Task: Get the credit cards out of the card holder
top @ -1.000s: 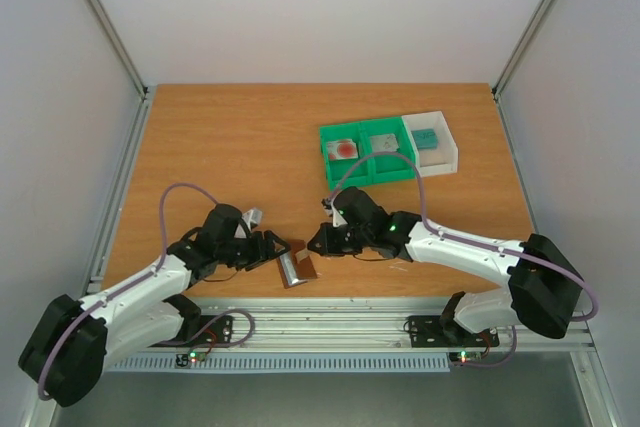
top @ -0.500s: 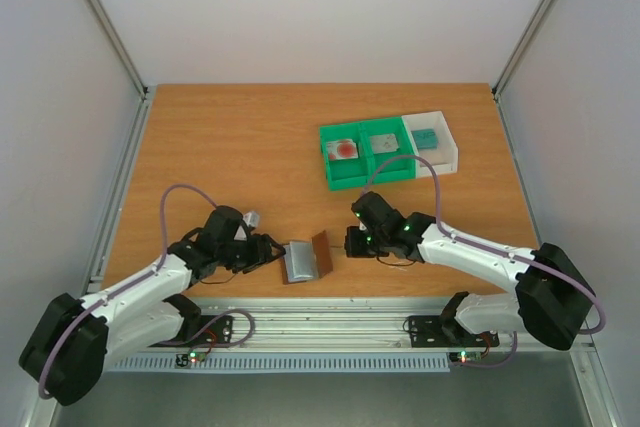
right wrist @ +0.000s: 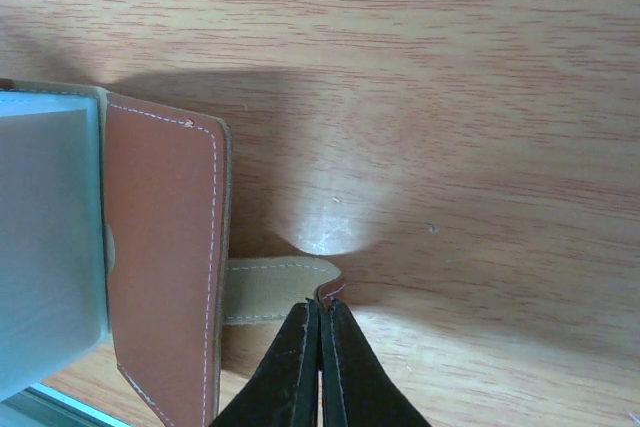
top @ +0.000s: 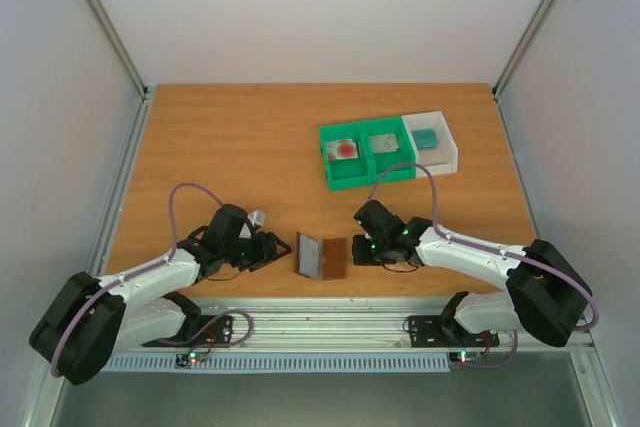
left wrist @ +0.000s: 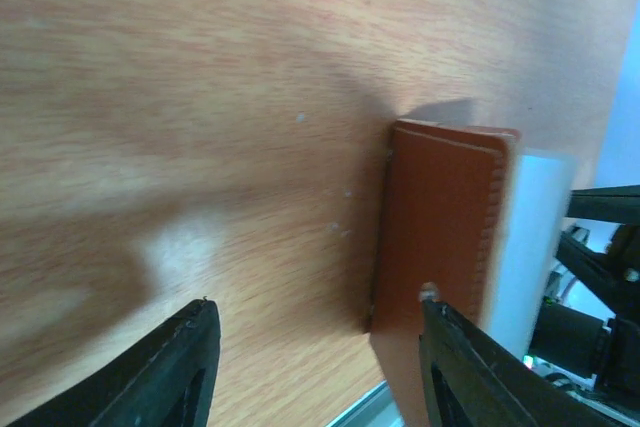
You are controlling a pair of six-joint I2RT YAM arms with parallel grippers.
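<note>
Two tools flank the card holder [top: 322,257]: left tool [left wrist: 316,299] wide, right tool [right wrist: 320,309] pinching its tab [right wrist: 272,288]; green tray [top: 350,183] beyond.

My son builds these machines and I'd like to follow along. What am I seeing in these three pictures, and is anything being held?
This is a robot with a left arm and a right arm, bolted at the near edge of a wooden table. Each arm ends in a two-finger gripper. The wide picture comes from a fixed camera above and behind the arms. The two close-ups come from a small camera on each wrist, looking past its own fingers.

Between the arms lies an open brown card holder. The left gripper stands open beside it, holding nothing. The right gripper is closed, apparently pinching the tip of the holder's side tab.

Further back, a green tray holds a pale card with a red blot and a grey card. A white tray next to it holds a teal card.
</note>
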